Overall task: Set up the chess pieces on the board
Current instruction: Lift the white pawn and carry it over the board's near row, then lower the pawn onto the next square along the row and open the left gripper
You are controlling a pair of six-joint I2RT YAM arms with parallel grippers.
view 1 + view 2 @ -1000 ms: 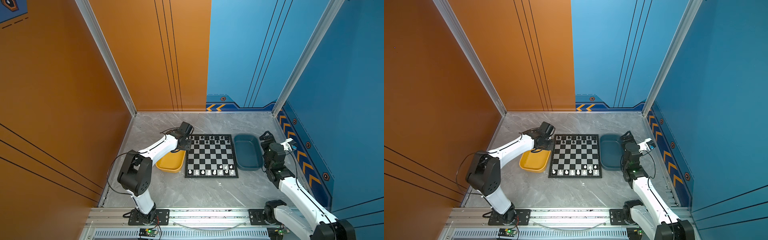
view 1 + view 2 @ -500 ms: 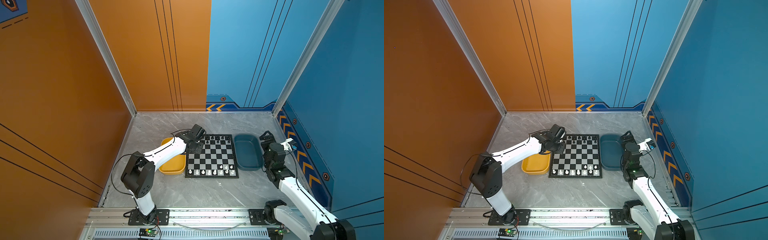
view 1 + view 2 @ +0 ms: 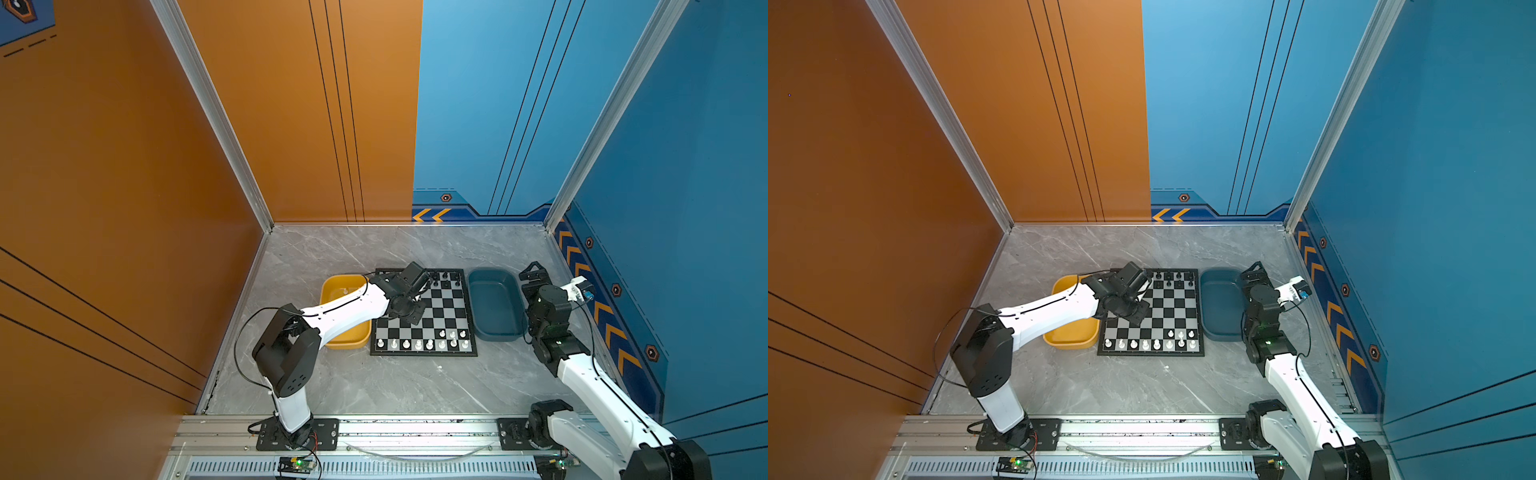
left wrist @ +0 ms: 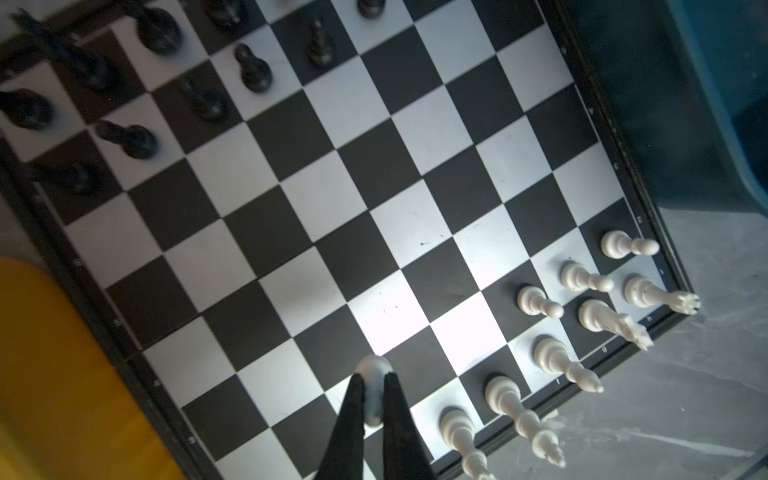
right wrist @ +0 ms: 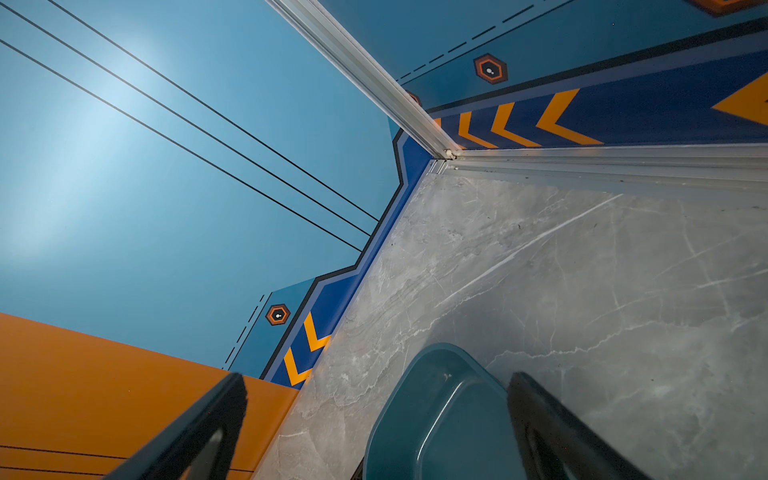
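Left gripper (image 4: pixel 372 380) is clenched on a white piece (image 4: pixel 374 365) (probably a pawn; only its base shows) above the board (image 4: pixel 374 187). Carry it further right and toward the front, to above the vacant square beside the white pawns (image 4: pixel 582 277), then lower it and release. Right gripper (image 5: pixel 376 376) hangs spread, empty.

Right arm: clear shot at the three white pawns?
Probably yes: right gripper open and empty, only the dark blue tray between it and the white pawns; left arm over the board's left side.
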